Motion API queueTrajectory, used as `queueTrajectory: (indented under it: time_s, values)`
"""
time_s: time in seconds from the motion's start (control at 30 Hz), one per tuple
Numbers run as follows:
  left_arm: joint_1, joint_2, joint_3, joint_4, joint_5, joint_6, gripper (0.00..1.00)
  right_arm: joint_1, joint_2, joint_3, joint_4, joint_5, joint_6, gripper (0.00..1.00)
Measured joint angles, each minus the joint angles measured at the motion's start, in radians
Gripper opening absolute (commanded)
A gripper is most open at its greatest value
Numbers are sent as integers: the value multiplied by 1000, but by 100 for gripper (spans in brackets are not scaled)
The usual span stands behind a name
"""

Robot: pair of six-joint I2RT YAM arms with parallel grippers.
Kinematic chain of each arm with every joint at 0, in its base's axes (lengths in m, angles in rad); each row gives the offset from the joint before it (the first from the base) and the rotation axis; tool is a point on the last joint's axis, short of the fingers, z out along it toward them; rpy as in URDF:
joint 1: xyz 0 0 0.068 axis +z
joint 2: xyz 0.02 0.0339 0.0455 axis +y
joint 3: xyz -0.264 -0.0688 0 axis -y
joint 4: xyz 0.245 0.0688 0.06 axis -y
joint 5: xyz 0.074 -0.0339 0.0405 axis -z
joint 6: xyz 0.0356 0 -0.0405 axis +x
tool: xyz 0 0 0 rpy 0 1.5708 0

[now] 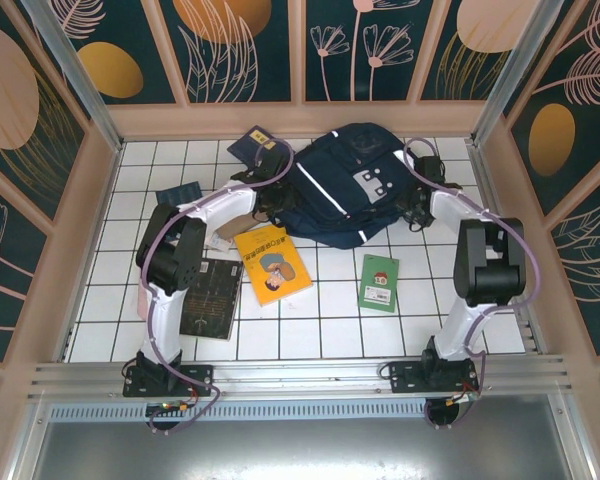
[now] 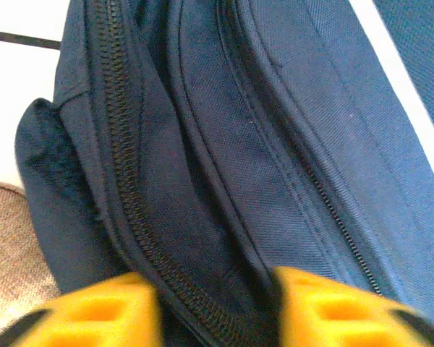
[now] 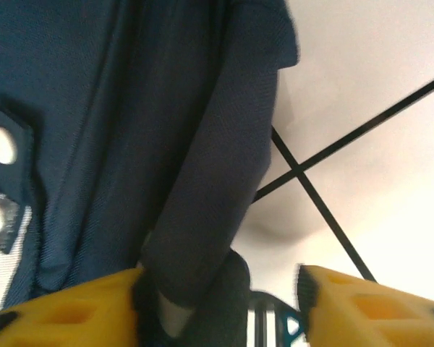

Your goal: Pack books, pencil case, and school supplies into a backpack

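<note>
Navy backpack (image 1: 345,190) lies far back on the tiles (image 1: 330,310), seen from above. The yellow book (image 1: 272,264), black book (image 1: 212,297) and green booklet (image 1: 379,282) lie nearer.

Left wrist: the left gripper (image 2: 213,311) straddles a zipper (image 2: 123,181) fold. I cannot tell whether it is clamped.

Right wrist: the right gripper (image 3: 220,303) stands parted, with a strap (image 3: 217,181) against one finger and bare tile beside the other.

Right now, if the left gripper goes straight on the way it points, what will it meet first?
The large navy blue fabric backpack: its black zipper lies directly before the left gripper, probably very close, though depth is unclear.
</note>
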Motion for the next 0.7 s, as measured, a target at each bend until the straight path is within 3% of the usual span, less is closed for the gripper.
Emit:
queueTrajectory:
  time_s: [0.17, 0.23, 0.4, 0.6, 0.7]
  values:
    - [-1, 26, 6, 6, -8, 0, 0, -2, 13, 6, 14, -29, 6, 6]
    - [-3, 25, 24, -9, -20, 1, 0, -2, 4, 9, 14, -34, 4, 0]
    - [-9, 25, 140, -114, -53, 12, 0, -9, -48, 27, 3, -56, 5, 0]
    - [-3, 27, 452, -263, -77, 48, 0, -58, -126, 73, 4, -142, 6, 0]
    - [5, 40, 655, -300, -71, 59, 0, -87, -153, 87, 18, -194, 15, 12]
